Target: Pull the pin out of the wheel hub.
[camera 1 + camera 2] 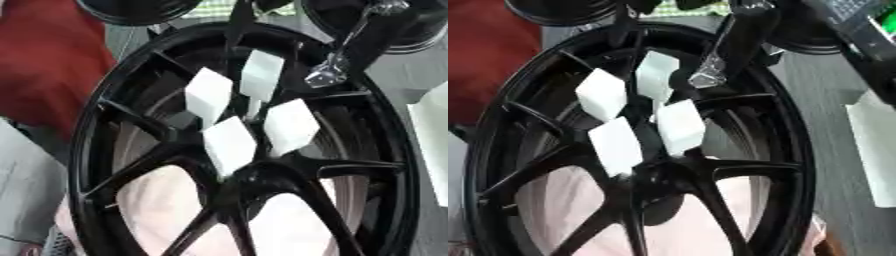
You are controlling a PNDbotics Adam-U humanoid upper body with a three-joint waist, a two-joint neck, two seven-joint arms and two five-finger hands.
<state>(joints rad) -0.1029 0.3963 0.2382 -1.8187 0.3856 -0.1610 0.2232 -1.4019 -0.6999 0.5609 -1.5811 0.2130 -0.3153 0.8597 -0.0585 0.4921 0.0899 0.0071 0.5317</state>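
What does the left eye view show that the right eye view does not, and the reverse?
Both eye views show a thin silver rod ending in a shiny metal piece, seen more clearly in the left. Only the right eye view shows a green-lit patch on a dark arm at the upper right. Both show the black wheel with four white blocks at its hub, and red cloth on the left.

White blocks (229, 142) crowd the wheel hub (245, 180); spoke gaps (162, 200) lie open.
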